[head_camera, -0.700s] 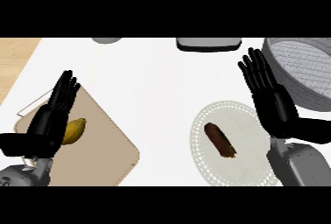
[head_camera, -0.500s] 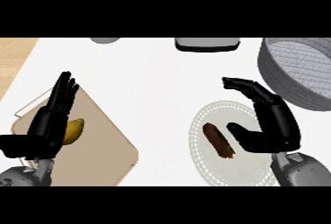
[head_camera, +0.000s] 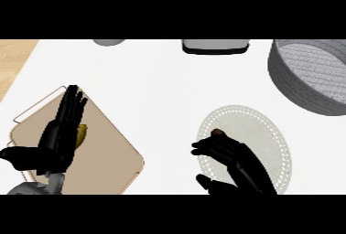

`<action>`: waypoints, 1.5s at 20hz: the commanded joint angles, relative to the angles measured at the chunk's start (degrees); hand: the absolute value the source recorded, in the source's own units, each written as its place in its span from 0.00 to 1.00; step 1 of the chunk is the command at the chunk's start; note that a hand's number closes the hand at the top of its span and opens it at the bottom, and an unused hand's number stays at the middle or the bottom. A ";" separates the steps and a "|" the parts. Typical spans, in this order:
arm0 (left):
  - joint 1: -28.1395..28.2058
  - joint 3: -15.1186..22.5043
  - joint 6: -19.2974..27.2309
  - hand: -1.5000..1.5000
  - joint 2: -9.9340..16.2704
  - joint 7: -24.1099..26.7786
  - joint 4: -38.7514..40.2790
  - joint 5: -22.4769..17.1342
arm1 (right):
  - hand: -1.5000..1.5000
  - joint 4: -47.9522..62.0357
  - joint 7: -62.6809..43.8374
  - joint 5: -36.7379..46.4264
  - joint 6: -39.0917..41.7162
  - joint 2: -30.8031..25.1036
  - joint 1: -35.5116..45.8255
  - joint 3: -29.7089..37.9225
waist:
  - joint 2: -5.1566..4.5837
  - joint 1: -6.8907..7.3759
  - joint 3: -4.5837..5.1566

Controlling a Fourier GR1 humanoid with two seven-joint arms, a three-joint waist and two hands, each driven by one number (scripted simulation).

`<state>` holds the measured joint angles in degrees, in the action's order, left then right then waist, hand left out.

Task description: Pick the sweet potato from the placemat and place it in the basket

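In the head view, the right hand [head_camera: 233, 160] has come down from its raised position near the basket and now lies over the placemat [head_camera: 270, 137], on top of the sweet potato [head_camera: 218, 132]. Half a second ago the hand was only turning toward the vegetable, which was then fully visible. Now only the far tip of it shows, brown, just beyond the fingers [head_camera: 209, 148]. The fingers are curled around the sweet potato, with the thumb at the near side, so the hand seems to be closing on it. It is not lifted yet; it lies on the left part of the placemat.

The basket [head_camera: 307, 75] stands at the far right of the desk [head_camera: 155, 82], well apart from the hand. This probably means the grasp step is in progress, and the carrying to the basket is not yet begun.

The left hand [head_camera: 59, 137] has moved only slightly; it rests open, fingers straight, over the cutting board [head_camera: 108, 160] at the left, beside a small yellow thing [head_camera: 82, 135].
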<state>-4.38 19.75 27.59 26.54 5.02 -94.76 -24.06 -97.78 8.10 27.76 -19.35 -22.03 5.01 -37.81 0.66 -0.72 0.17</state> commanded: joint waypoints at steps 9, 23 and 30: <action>2.35 -1.72 2.66 0.50 -1.26 0.87 0.73 0.21 | 0.00 -0.84 -28.53 44.65 -11.19 2.19 -6.87 5.01 | 1.38 -5.79 0.63; 1.29 -0.71 -0.24 0.50 -1.07 1.15 -0.51 0.60 | 0.00 -16.06 -59.42 69.08 41.92 21.49 -9.36 -15.02 | -0.22 -0.19 0.17; 0.84 -0.34 -2.16 0.50 -1.94 0.42 0.20 1.15 | 0.00 -15.05 -73.43 68.87 53.18 21.56 -3.65 -20.61 | -0.55 0.86 -0.08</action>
<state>-2.96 18.83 26.27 24.99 6.24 -94.53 -23.37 -111.81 -53.58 94.90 24.55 -9.83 -0.87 -51.17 0.32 -0.45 0.21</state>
